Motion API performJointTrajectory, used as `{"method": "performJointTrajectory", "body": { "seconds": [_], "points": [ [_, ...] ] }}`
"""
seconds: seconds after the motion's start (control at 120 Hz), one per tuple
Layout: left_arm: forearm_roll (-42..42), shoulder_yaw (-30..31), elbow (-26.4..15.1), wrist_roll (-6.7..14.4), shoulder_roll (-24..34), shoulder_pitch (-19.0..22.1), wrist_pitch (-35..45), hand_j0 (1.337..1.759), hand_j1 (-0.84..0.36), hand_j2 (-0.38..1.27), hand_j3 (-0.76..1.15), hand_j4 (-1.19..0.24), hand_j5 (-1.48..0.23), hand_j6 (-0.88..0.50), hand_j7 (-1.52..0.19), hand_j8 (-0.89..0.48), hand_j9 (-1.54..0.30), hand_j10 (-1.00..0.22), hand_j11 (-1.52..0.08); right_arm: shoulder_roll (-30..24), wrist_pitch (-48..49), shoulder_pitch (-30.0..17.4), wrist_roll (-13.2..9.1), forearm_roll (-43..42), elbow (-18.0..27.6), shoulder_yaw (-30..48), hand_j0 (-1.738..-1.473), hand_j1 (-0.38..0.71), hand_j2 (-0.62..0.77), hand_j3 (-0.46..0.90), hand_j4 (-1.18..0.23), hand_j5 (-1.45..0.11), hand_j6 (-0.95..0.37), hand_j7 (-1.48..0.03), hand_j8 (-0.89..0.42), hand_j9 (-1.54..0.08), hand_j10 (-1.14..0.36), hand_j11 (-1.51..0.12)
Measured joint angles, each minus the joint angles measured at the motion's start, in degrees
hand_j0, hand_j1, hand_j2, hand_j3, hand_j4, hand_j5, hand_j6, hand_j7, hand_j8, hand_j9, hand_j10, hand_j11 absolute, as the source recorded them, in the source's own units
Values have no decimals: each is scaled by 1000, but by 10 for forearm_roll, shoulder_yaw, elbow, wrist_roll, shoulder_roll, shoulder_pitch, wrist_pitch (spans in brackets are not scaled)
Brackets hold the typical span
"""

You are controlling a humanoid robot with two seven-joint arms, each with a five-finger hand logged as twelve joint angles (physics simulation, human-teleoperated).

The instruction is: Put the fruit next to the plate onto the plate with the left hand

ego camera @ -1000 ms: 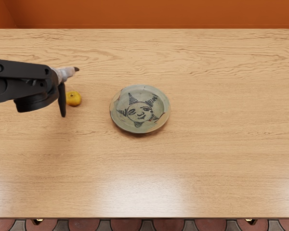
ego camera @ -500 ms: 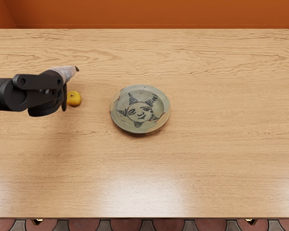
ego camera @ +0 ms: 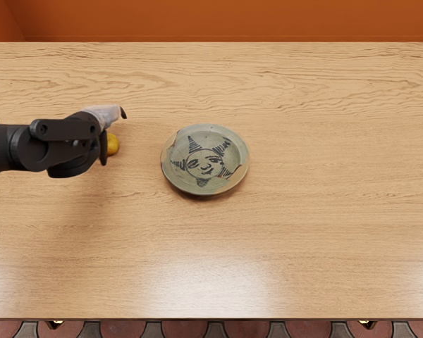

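A small yellow-orange fruit (ego camera: 113, 145) lies on the table to the left of the plate, and only its right edge shows past my hand. The grey-green plate (ego camera: 168, 166), painted with a face and spiky rays, sits near the table's middle with nothing on it. My left arm comes in from the left edge. My left hand (ego camera: 111, 136) hovers right at the fruit, open, with one pale finger (ego camera: 107, 112) reaching out above it and a dark finger (ego camera: 103, 152) hanging down on its left. I cannot tell whether the hand touches the fruit.
The wooden table (ego camera: 303, 232) stretches wide in front of and to the right of the plate. An orange wall (ego camera: 218, 20) runs along its far edge.
My left hand has shifted to the right and now covers most of the fruit. The fruit and plate have not moved.
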Motion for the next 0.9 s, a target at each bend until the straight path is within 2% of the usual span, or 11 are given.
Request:
{"method": "performJointTrajectory", "body": {
  "seconds": [0.3,0.9],
  "points": [
    [1,1,0,-9,-7,7,-1,1658,-20,63,0,-310,-401,-311,-401,-311,-401,-310,-401,0,0,0,0,0,0,0,-1658,-314,-6,0,-30,-38,-30,-38,-30,-38,-29,-38],
    [3,11,0,-10,9,8,-6,1658,-114,79,0,-388,-503,-388,-503,-388,-503,-388,-503,0,0,0,0,0,0,0,-1658,-314,-6,0,-30,-38,-30,-38,-30,-38,-29,-38]
  ]
}}
